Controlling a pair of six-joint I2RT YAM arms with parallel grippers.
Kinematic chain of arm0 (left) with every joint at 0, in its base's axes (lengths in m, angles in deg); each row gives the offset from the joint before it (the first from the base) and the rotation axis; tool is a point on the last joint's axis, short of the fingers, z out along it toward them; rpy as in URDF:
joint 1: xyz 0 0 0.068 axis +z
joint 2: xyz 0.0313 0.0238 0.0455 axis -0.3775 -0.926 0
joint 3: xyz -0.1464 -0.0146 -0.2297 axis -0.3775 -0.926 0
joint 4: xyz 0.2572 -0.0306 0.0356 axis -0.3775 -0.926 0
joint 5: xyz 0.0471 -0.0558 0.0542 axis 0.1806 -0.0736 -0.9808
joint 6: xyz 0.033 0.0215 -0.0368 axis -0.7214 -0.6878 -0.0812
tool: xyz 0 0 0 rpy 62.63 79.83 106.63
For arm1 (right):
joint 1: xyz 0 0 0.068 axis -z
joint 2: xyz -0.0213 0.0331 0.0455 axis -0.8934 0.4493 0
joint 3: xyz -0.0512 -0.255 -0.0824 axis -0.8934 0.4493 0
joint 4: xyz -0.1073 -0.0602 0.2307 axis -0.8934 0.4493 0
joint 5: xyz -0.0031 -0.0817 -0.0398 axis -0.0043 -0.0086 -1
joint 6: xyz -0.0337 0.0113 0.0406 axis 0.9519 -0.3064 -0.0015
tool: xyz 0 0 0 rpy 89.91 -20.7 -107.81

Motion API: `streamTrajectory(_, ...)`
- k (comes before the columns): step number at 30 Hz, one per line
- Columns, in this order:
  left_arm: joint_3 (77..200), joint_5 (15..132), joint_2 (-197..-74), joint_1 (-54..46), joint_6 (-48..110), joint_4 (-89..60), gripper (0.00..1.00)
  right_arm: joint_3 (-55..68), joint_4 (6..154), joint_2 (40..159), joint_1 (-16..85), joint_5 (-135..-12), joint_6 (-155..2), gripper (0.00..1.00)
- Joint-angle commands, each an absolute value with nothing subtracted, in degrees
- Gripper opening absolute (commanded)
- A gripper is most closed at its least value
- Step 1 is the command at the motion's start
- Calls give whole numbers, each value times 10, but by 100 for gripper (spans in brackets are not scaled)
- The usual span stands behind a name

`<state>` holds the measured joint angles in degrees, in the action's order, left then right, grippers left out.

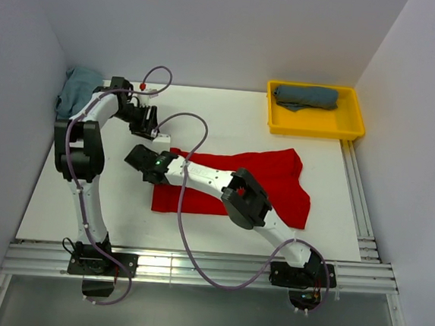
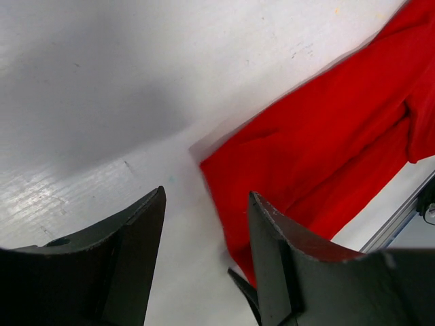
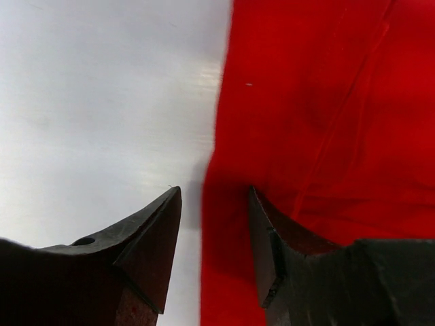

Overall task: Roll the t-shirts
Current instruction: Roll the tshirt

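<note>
A bright red t-shirt (image 1: 277,183) lies folded lengthwise across the table's middle. My right gripper (image 1: 135,158) is open at its left end; in the right wrist view its jaws (image 3: 214,204) straddle the shirt's left edge (image 3: 306,122), just above it. My left gripper (image 1: 146,126) is open a little behind the shirt's far left corner; its wrist view shows that red corner (image 2: 319,136) ahead of the jaws (image 2: 207,200), not touched. A rolled dark slate-blue shirt (image 1: 307,96) lies in the yellow tray. A light teal shirt (image 1: 75,89) is bunched at the far left.
The yellow tray (image 1: 314,124) stands at the back right corner. White walls close in on the left, back and right. An aluminium rail (image 1: 193,268) runs along the near edge, and another along the right side. Purple cables loop over both arms.
</note>
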<state>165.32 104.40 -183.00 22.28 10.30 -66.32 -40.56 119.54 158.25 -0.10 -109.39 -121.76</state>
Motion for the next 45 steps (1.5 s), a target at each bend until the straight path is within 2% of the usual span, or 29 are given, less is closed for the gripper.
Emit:
streamTrajectory(1, 1649, 1059, -1821, 227, 83, -671, 57, -434, 1237, 1594, -2, -1109, -1241, 52)
streamTrajectory(14, 1641, 1047, -1822, 227, 81, -666, 56, -389, 1227, 1544, -6, -1140, -1249, 54)
streamTrajectory(23, 1643, 1042, -1826, 227, 79, -670, 56, -439, 1271, 1573, -9, -1150, -1255, 59)
streamTrajectory(28, 1641, 1043, -1828, 226, 80, -667, 56, -432, 1248, 1581, -8, -1130, -1242, 64)
streamTrajectory(34, 1642, 1041, -1832, 211, 78, -670, 56, -437, 1237, 1604, -7, -1109, -1244, 64)
streamTrajectory(42, 1640, 1041, -1834, 208, 76, -671, 56, -426, 1231, 1626, 1, -1072, -1244, 54)
streamTrajectory(45, 1638, 1040, -1834, 207, 77, -668, 56, -380, 1200, 1607, 5, -1058, -1246, 45)
